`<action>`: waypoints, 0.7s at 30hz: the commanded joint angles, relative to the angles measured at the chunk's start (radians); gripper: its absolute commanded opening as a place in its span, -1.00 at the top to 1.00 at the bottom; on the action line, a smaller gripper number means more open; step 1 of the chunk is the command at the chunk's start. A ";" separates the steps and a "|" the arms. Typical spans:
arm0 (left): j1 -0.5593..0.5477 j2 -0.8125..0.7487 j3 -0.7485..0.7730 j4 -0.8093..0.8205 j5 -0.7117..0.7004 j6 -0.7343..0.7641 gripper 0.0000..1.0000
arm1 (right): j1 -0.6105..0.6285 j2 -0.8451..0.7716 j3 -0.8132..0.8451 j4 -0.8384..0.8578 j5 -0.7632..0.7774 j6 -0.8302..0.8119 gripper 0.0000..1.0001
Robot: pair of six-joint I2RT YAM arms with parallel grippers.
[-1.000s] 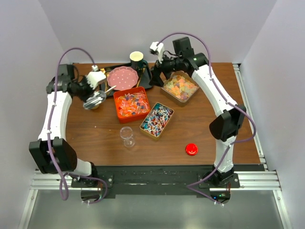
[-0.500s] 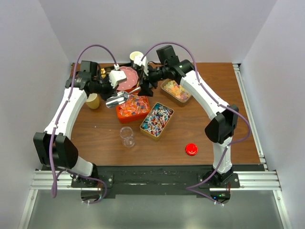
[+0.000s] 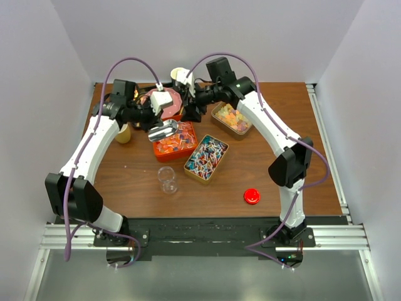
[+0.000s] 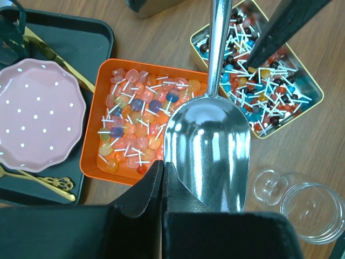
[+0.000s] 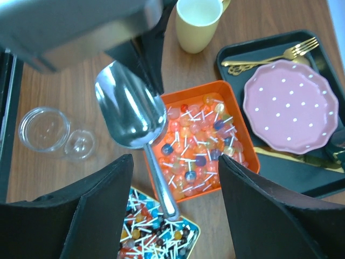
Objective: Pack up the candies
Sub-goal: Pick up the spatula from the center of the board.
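1. I read no text, label, brand or number in any view.
2. Wrappers on the candies [image 4: 135,127] are too small for me to make out any print.
3. The pink plate [image 4: 38,113] bears only white dots.

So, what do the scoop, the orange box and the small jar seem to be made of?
Scoop: polished metal, probably steel, since its bowl shows mirror-like reflections. Orange box: perhaps painted tin, with thin walls and an even colour; plastic cannot be ruled out. Jar: clear glass or plastic, I cannot tell which; the wooden table shows through it.
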 commanded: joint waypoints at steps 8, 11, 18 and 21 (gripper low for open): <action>-0.004 -0.027 0.048 0.056 0.057 -0.056 1.00 | 0.003 0.051 0.070 -0.141 -0.036 -0.082 -0.26; -0.004 -0.026 0.048 0.056 0.063 -0.067 1.00 | 0.002 0.052 0.064 -0.140 -0.041 -0.080 -0.21; -0.004 -0.032 0.031 0.056 0.063 -0.079 1.00 | 0.006 0.046 0.063 -0.151 -0.056 -0.085 -0.11; -0.004 -0.031 0.024 0.055 0.063 -0.077 1.00 | 0.011 0.032 0.064 -0.146 -0.059 -0.096 -0.13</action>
